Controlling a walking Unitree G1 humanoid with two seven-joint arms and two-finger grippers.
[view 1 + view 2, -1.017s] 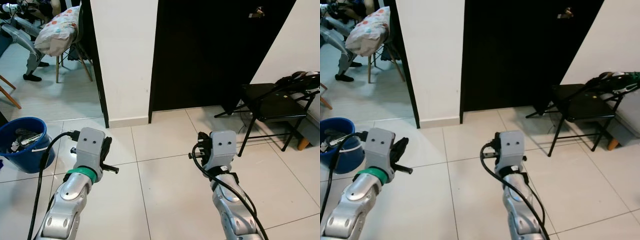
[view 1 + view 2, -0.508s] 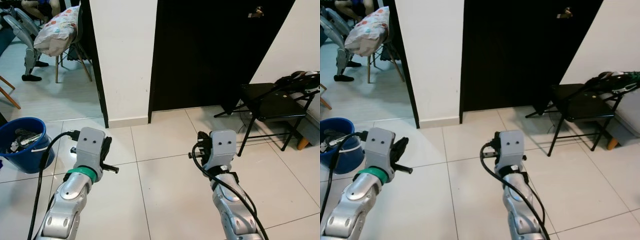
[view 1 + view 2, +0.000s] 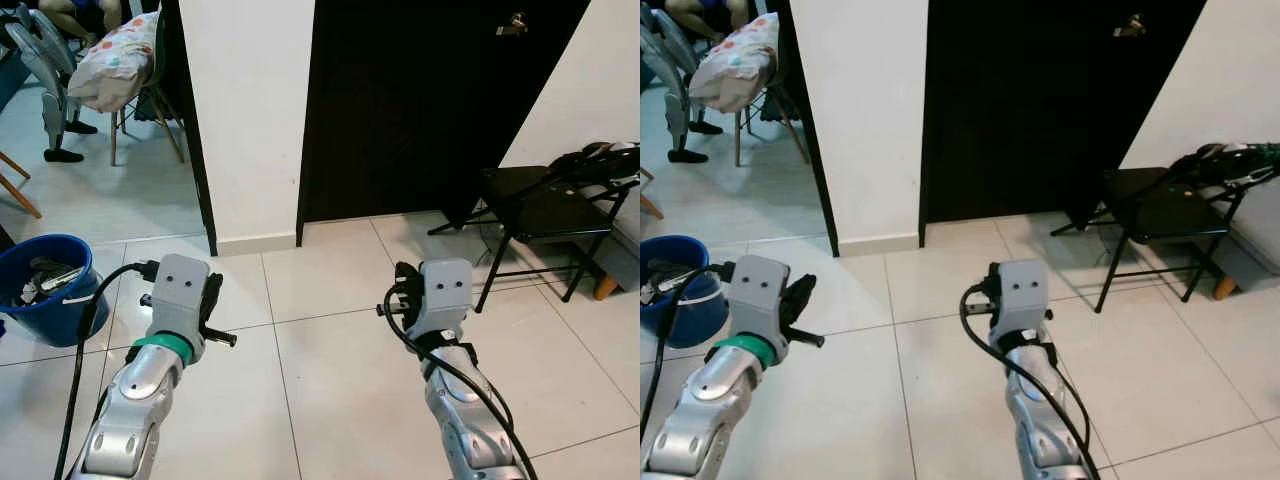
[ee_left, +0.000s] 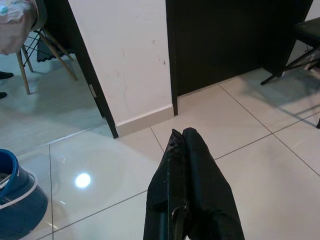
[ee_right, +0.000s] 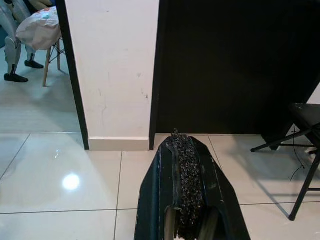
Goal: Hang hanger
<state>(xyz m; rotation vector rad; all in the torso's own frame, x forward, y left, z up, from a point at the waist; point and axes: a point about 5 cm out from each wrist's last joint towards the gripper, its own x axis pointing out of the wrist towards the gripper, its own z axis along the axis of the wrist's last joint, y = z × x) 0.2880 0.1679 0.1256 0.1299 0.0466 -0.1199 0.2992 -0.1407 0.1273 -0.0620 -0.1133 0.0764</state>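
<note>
Left pincer (image 4: 183, 137) and right pincer (image 5: 181, 142) are both hovering over the tiled floor (image 3: 330, 390), fingers pressed together, gripping nothing. Odds and ends are lying in the blue bucket (image 3: 40, 300) at left. A black folding chair (image 3: 545, 215) is standing at right.

No readable text, label, brand, number or sign anywhere.
</note>
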